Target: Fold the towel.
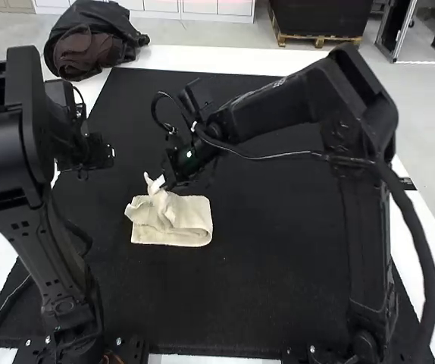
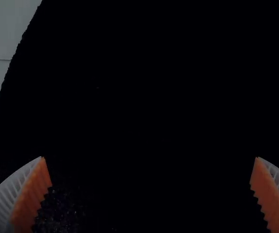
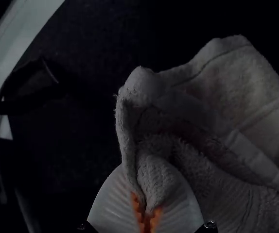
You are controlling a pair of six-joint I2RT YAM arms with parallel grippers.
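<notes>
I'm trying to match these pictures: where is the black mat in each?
High view: the mat spreads across the table, under the towel.
Left wrist view: dark expanse beyond the left fingers.
Right wrist view: dark surface around the towel held by the right fingers.
Shared landmark: its edge against the pale table.

On the table (image 1: 202, 58) in front of me lies the mat (image 1: 278, 265), with table showing past its far side and along its left and right sides, and a bundle of cloth (image 1: 100, 45) sits on the table's far left corner, beyond the mat. The towel (image 1: 183, 227) lies on the mat, left of its middle, with a raised fold at its far left side between the fingers of my right gripper (image 1: 166, 179). My left gripper (image 1: 104, 158) is over the mat's left part, apart from the towel, to its left and farther off.
</notes>
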